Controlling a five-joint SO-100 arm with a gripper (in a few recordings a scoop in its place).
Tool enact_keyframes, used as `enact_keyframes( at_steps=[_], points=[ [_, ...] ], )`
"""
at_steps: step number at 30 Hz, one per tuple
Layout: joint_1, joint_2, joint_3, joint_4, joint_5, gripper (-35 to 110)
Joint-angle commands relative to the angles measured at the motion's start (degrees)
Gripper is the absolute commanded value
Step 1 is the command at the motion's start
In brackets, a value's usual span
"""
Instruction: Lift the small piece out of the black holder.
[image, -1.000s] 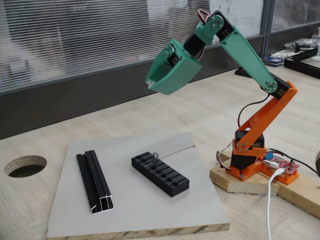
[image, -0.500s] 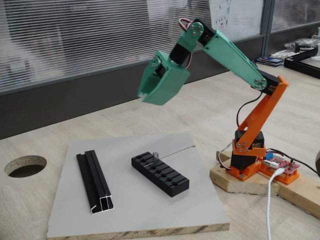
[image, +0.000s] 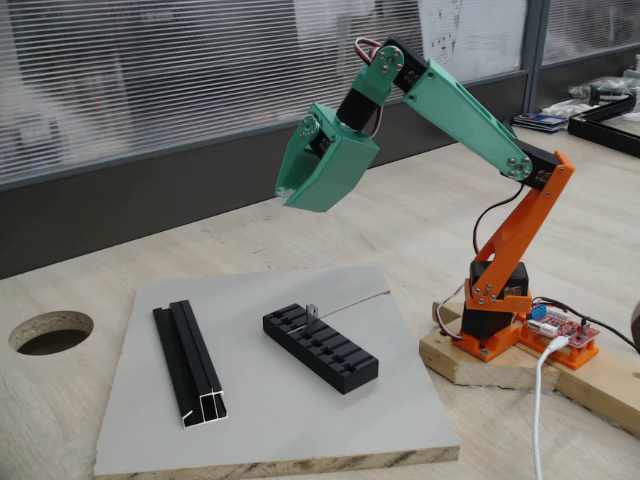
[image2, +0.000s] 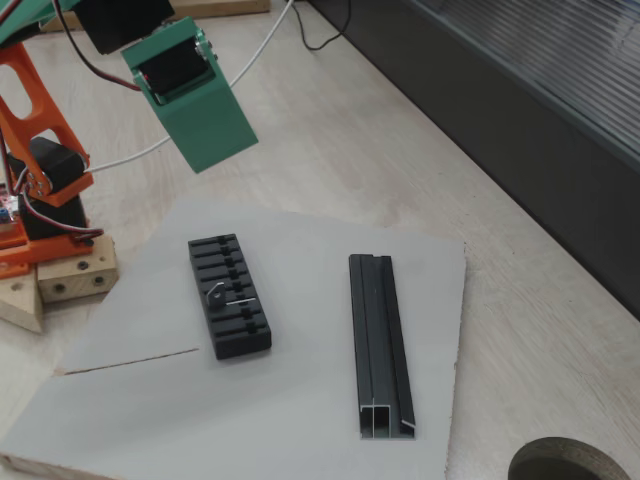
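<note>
The gripper (image: 293, 192) hangs high above the grey board (image: 300, 420), its green housing tipped down and toward the left of the fixed view; the fingers are hidden by the housing in both fixed views, so I cannot tell whether they are parted or closed, though nothing appears to be carried. Below it and well apart, the black holder (image: 321, 348) lies on the board with the small piece (image: 311, 315) standing upright in a slot near its far end, seen from above as a thin tab in the other fixed view (image2: 218, 293). By my judgement the lift has not begun: the approach, the grasp and the pull upward are all left. Room looks generous. The grooved rail (image: 189, 364) lies near the holder with bare board between them, the board's edges are well clear of the holder, and the air above the piece is free.
</note>
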Motion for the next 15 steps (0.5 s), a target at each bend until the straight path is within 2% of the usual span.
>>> enact_keyframes(
  at_steps=[1, 15],
  points=[
    [-0.5, -1.8, 0.0, 0.6, 0.4, 15],
    [-0.4, -8.5, 0.0, 0.7, 0.3, 15]
  ],
)
